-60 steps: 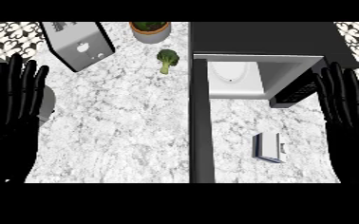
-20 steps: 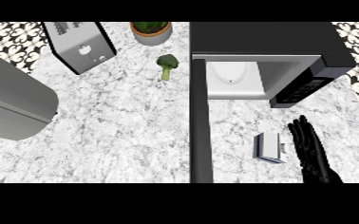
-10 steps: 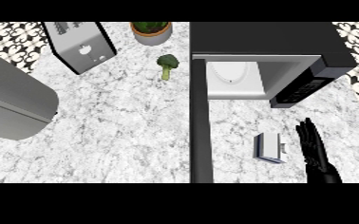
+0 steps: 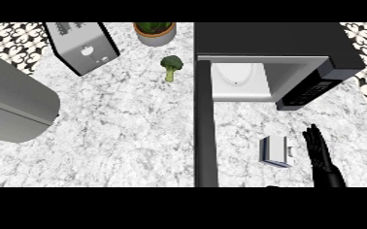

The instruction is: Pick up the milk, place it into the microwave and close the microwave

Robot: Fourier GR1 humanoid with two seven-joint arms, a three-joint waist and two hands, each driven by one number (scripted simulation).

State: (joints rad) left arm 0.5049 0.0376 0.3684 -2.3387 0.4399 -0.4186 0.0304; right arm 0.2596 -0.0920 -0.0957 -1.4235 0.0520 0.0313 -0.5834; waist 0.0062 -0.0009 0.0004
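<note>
Milk, a small white and grey carton (image 4: 276, 151), lies on the marbled white counter (image 4: 129, 126) in front of the open microwave and has not moved over the last second; it is not yet grasped.

Working left to right: a rounded grey object (image 4: 22, 104) fills the left edge, where three seconds ago a black hand rested; that left hand is now out of view. A steel toaster (image 4: 80, 46), a potted green plant (image 4: 154, 31) and a green broccoli floret (image 4: 171, 67) are unchanged. The black microwave door (image 4: 205, 126) stands swung open, showing the white cavity with its round plate (image 4: 240, 77) inside the black microwave (image 4: 279, 43).

At far right, the right hand (image 4: 320, 157) has drawn in from the edge and now sits just beside the carton's right side, fingers straight and open, holding nothing. It does not touch the carton yet.

Judgement: approach is near complete; the grasp comes next.
</note>
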